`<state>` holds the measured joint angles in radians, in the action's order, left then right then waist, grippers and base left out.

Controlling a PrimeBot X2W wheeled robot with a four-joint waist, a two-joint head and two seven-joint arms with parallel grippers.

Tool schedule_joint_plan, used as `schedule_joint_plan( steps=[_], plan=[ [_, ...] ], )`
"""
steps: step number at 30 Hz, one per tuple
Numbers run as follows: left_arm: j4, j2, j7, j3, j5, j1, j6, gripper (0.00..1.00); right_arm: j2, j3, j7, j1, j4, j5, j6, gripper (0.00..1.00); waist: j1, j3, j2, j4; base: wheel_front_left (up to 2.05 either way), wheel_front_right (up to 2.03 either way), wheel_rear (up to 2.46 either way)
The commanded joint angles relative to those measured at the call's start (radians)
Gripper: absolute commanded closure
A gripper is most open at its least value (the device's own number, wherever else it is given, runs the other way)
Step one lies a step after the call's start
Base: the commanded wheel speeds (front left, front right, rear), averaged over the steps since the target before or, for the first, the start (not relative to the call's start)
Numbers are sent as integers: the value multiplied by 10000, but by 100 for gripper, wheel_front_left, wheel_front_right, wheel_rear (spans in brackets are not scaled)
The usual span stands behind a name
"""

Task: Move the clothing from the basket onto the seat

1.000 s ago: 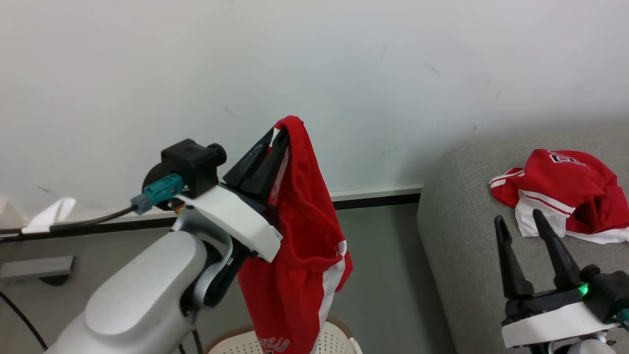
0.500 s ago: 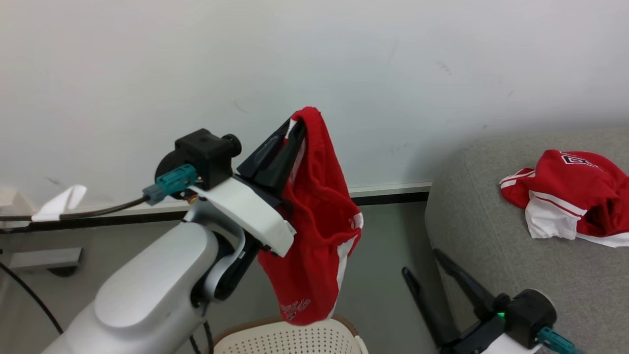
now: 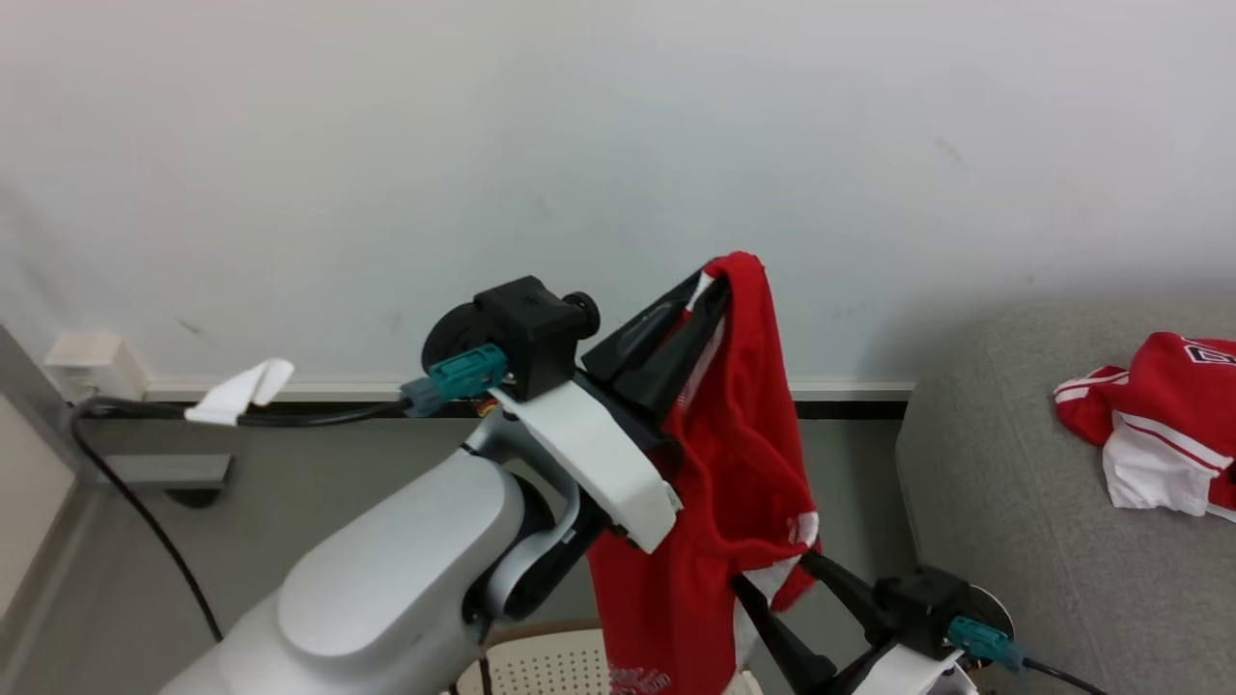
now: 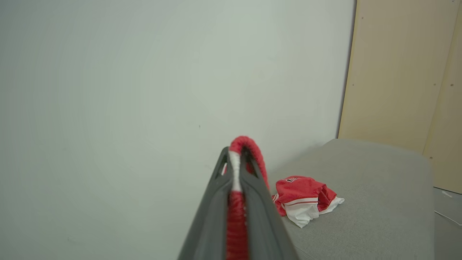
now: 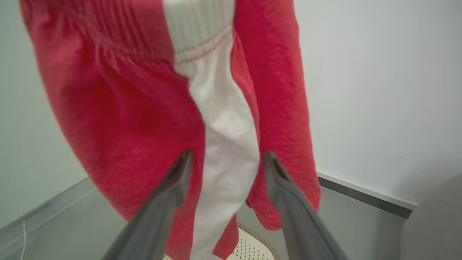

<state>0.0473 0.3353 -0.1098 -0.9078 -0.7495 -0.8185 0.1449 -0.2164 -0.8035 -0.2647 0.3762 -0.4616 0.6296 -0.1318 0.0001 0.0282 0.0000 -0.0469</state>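
Left jaws clamp the hanging clothing point(image 3: 734, 454); right jaws gape wide before its white panel.

In the head view, the bottom edge cuts off the perforated cream-white plastic basket point(image 3: 546, 666). The hanging red-and-white garment point(image 3: 739, 463) hides its right part, and the garment's hem lettering is unreadable. The crumpled red-and-white garment point(image 3: 1154, 434) on the light-grey fabric sofa point(image 3: 1004, 502) runs off the right edge.

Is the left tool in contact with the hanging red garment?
Touching. In the left wrist view the left tool is shut on a fold of the hanging red garment, fabric pressed between both fingers.
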Motion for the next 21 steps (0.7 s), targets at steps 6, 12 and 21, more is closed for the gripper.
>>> schedule_joint_plan(
  steps=[6,12,21],
  plan=[
    [-257,-254,148,-306,77,-71,-155,100,230,-631,9,700,-829,751,23,0,-1,91,0,-704,0,0,0],
    [-418,-468,271,-563,-111,53,-311,100,352,-1000,9,1035,-1071,1130,23,0,-1,147,0,-1295,0,0,0],
    [-265,-435,287,-627,-204,170,-321,100,423,-1106,9,1370,-880,1255,23,100,-1,167,0,-1648,0,0,0]
  ],
)
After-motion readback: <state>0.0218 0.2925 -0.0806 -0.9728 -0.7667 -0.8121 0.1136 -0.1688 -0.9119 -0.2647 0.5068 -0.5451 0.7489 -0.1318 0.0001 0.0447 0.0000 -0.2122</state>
